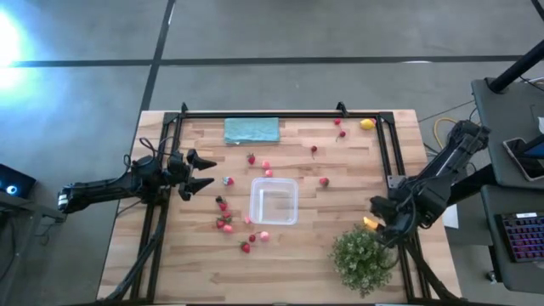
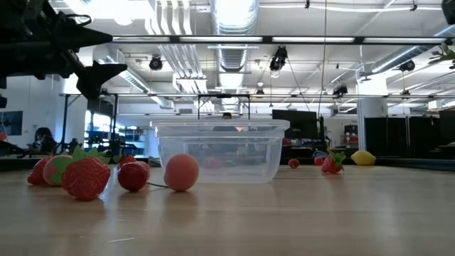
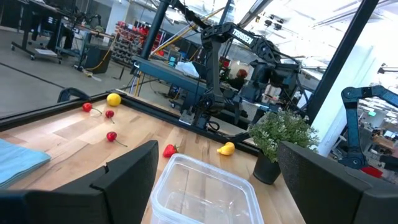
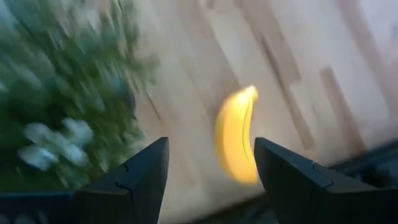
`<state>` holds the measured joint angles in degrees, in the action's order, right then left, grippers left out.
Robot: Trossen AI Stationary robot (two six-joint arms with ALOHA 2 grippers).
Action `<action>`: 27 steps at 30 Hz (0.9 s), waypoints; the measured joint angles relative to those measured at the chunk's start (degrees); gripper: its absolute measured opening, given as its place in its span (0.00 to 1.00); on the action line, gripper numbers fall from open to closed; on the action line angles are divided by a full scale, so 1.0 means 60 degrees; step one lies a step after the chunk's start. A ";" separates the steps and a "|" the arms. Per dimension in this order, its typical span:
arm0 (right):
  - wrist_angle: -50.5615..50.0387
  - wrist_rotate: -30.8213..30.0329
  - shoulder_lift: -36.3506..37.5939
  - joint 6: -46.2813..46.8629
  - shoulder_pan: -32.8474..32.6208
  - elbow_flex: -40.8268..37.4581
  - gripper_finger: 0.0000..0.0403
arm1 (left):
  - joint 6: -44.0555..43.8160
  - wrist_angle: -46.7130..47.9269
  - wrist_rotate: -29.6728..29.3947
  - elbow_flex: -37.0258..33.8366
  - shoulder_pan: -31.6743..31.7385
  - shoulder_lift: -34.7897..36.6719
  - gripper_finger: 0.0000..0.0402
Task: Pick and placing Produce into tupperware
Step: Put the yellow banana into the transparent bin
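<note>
Leftmost, the left gripper (image 1: 206, 170) hangs above the tabletop (image 1: 289, 263) with its jaws wide and empty, pointing toward the tupperware (image 1: 274, 201), which sits near the middle with nothing visible inside. Strawberries (image 1: 225, 223) lie scattered around it, mostly on its left side; a teal cloth (image 1: 252, 130) lies at the far edge. Farther right, the right gripper (image 1: 380, 223) stands beside the green plant (image 1: 364, 257), its jaws partly parted above the banana (image 4: 236, 137), not touching it. A lemon (image 1: 366, 124) rests in the far right corner

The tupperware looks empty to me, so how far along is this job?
Nothing is packed yet: the tupperware holds no produce. The right hand is part open above the banana beside the green plant. The left hand waits open. Strawberries and the lemon remain scattered.
</note>
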<state>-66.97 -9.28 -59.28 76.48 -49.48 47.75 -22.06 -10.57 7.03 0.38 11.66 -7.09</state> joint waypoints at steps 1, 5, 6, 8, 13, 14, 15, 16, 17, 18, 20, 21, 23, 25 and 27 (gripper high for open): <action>0.0014 -0.0302 -0.0001 0.0032 0.0060 0.0035 0.57 | 0.0002 0.0000 -0.0001 0.0000 0.0001 0.0000 0.78; -0.0179 -0.0648 0.0094 0.0166 0.0497 0.0057 0.57 | 0.0002 0.0000 -0.0001 0.0000 0.0001 0.0000 0.78; -0.0235 -0.0536 0.0152 0.0046 0.0652 0.0057 0.57 | 0.0000 0.0000 -0.0001 0.0000 0.0000 0.0000 0.78; -0.0508 -0.0389 0.0325 -0.0094 0.0996 0.0057 0.57 | 0.0002 -0.0002 0.0000 0.0000 0.0000 0.0000 0.78; -0.0830 -0.1638 0.1102 0.0487 0.2271 0.0057 0.57 | 0.0002 0.0000 0.0003 0.0000 0.0001 0.0000 0.78; -0.0732 -0.2035 0.1291 0.0752 0.2556 0.0057 0.57 | 0.0000 0.0000 -0.0001 0.0000 0.0001 0.0000 0.78; -0.0557 -0.2390 0.1475 0.1183 0.2846 0.0057 0.57 | 0.0000 0.0000 0.0000 0.0000 -0.0003 0.0000 0.78; -0.0327 -0.2674 0.1647 0.1752 0.3127 0.0057 0.57 | 0.0003 -0.0001 0.0001 0.0000 -0.0002 0.0000 0.78; -0.0081 -0.2860 0.1812 0.2353 0.3391 0.0057 0.57 | 0.0001 0.0000 0.0000 0.0000 -0.0002 0.0000 0.78; 0.0145 -0.2987 0.1959 0.2953 0.3634 0.0057 0.57 | 0.0000 0.0000 -0.0001 0.0000 -0.0002 0.0000 0.78; 0.0590 -0.3059 0.2203 0.3935 0.4076 0.0057 0.57 | 0.0002 0.0000 0.0001 0.0000 -0.0001 0.0000 0.78; 0.0820 -0.3059 0.2275 0.4240 0.4260 0.0064 0.57 | 0.0003 0.0000 0.0001 0.0000 -0.0002 0.0000 0.78; 0.1094 -0.2982 0.2364 0.4376 0.4541 0.0064 0.57 | 0.0000 0.0000 0.0002 0.0000 -0.0001 0.0000 0.78; 0.1217 -0.2938 0.2370 0.4236 0.4698 0.0064 0.57 | 0.0000 -0.0002 0.0003 0.0000 -0.0003 0.0000 0.78; 0.1229 -0.2891 0.2370 0.4034 0.4715 0.0064 0.57 | 0.0000 0.0000 0.0000 0.0000 -0.0003 0.0000 0.78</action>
<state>-59.60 -26.63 -45.06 100.69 -21.19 48.14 -22.06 -10.57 7.03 0.38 11.64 -7.09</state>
